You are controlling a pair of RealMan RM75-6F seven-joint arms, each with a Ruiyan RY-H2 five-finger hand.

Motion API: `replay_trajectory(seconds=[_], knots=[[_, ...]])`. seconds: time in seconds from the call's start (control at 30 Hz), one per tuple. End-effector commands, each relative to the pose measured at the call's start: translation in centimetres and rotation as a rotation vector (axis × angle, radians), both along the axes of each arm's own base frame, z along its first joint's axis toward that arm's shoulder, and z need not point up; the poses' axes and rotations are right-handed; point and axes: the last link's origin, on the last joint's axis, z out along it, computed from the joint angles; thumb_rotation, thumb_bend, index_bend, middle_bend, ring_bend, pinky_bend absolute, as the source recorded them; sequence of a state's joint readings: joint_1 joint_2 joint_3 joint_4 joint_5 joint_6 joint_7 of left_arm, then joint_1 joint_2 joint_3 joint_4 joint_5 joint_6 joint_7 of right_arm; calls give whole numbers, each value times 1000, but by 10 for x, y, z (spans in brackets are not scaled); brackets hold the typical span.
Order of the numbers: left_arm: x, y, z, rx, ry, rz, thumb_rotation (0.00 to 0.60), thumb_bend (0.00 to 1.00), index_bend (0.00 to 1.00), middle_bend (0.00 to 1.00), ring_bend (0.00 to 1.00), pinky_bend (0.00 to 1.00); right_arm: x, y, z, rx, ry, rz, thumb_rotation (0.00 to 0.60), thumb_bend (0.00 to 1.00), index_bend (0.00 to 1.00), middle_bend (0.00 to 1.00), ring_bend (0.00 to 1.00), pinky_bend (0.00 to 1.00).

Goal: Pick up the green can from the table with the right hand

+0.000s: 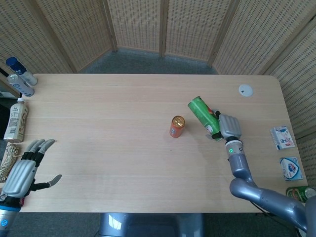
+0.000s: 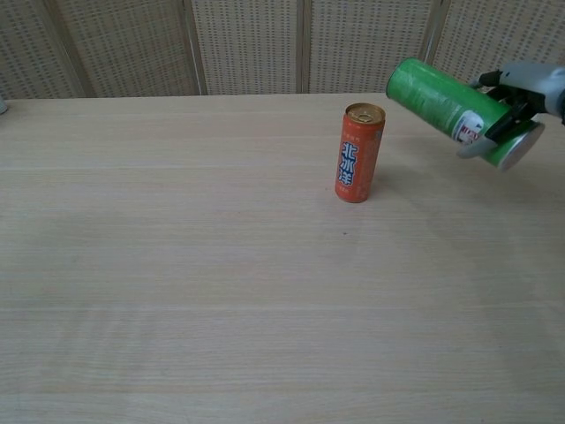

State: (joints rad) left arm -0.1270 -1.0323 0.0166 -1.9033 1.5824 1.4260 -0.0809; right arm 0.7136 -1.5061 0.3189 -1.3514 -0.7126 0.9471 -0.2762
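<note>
Fingers first, going left to right: the left hand (image 1: 22, 173) sits at the near left corner of the surface (image 1: 108, 123) with its fingers spread apart and nothing in them, so it's just parked. Beside it along the left edge there's a ball of twine (image 1: 7, 160), a milk-tea style bottle (image 1: 16, 120) lying down, and a couple of blue-capped bottles (image 1: 19, 78) further back.

Middle of the surface: an orange can (image 2: 359, 152) standing upright on its own, top open end facing up.

Right side is where it's at. The right hand (image 1: 228, 127) has its fingers wrapped around the green can (image 2: 447, 106), gripping near the bottom end. The can is clearly off the surface in the chest view, tilted with its free end pointing up and to the left, well apart from the orange can.

Handling-wise, I'd guess it's a thin aluminium drink can: stiff enough if full, easy to dent if empty, and the smooth printed wall looks slippery. Holding it near one end leaves a long bit hanging out, so a grip around the middle would probably be steadier.

Further right there's a small white disc (image 1: 245, 90) and some packets (image 1: 283, 137) at the edge.
</note>
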Motion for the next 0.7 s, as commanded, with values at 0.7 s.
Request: replay_trajectory(seconds=[0.7], knots=[[-1,-18,4,21,-3,21,566,270,69,118,0,0,29,30,100,-249,-415,104,600,170,385,572,728,886]])
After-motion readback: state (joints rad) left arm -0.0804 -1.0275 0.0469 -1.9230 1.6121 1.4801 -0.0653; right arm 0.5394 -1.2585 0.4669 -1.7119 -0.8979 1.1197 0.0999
